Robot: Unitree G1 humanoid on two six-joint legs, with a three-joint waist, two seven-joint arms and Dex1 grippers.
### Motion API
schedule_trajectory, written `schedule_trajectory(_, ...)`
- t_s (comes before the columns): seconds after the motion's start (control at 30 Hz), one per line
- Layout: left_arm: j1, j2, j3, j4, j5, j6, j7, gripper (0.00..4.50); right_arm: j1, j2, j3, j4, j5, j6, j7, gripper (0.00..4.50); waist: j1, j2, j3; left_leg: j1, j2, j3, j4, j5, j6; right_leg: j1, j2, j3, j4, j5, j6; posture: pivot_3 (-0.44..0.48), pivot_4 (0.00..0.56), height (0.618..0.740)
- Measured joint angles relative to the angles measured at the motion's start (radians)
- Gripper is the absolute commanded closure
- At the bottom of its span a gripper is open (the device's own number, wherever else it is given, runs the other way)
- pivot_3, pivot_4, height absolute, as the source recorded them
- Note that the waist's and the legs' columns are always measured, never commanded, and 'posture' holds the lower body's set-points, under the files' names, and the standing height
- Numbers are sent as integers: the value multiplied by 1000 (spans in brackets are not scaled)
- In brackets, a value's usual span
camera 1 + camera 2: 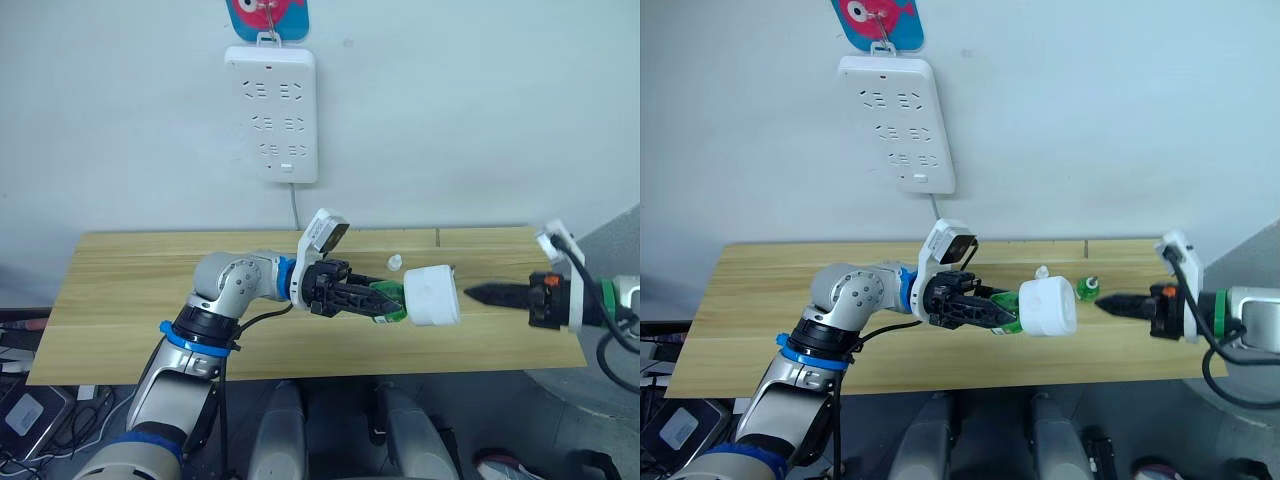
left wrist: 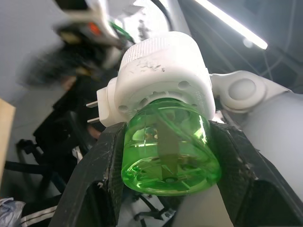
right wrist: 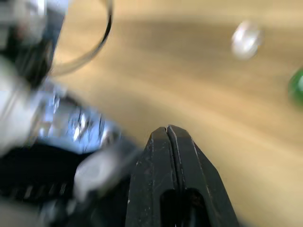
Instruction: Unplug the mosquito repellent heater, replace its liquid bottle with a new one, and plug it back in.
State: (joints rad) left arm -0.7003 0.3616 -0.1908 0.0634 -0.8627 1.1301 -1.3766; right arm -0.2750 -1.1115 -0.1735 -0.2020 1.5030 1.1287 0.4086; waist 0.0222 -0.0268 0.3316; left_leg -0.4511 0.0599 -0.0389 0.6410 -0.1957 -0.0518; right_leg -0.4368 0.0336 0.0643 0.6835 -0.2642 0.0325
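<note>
Left gripper: fingers clamped either side of the green bottle; held above the table, arm reaching in from approx 8 o'clock toward centre.
Heater: white unit w/ the bottle in its base; unplugged, prongs bare in the left wrist view. No part of it touched the table.
Which bottle: no white cap on the one in the heater. Whether it was being taken out or put in, can't tell.
Other bottle: small green one on the table, between heater and right gripper, toward 12 o'clock of the gap. Cap not clear at this range.
White bit: small, loose on the table just behind the heater. Maybe a cap; not sure.
Right gripper: fingers pressed together, nothing in them; tip pointed at the heater from 3 o'clock, near but apart.
Key relation: bottle + heater lay on one line, long axis approx 9-to-3 across the table, bottle end at the left gripper, heater's top end facing the right gripper. Right arm was the nearer free one; judged it'd need to spread its fingers before taking the heater body.
Power strip: on the wall at 12 o'clock, sockets unused, well apart from the heater.
Risk: heater hung on the bottle alone, so a twist might drop it.
</note>
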Motion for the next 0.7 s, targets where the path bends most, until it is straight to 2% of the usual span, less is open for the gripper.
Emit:
schedule_trajectory(0.1,3,-5,0,-2,0,1,11,2240,-38,57,8,-7,20,25,-16,4493,3,0,0,-1,0,0,0,0,0,0,0,0,0,0,0,151,318,740)
schedule_trajectory(0.27,2,-16,0,5,2,-4,38,2240,-40,86,12,-73,171,67,-56,4493,6,0,0,-2,-1,0,0,0,0,0,-1,0,-1,0,0,153,320,740)
schedule_trajectory(0.53,-2,-47,12,33,8,-45,50,2240,63,13,9,-146,351,46,-132,4493,4,0,0,-1,-1,-1,2,0,0,1,-1,0,-1,0,0,145,318,740)
schedule_trajectory(0.7,-9,-60,24,54,11,-69,52,2240,93,-32,7,-165,383,17,-101,4493,4,0,0,-1,-1,-1,3,0,0,1,-1,0,-1,1,1,140,317,740)
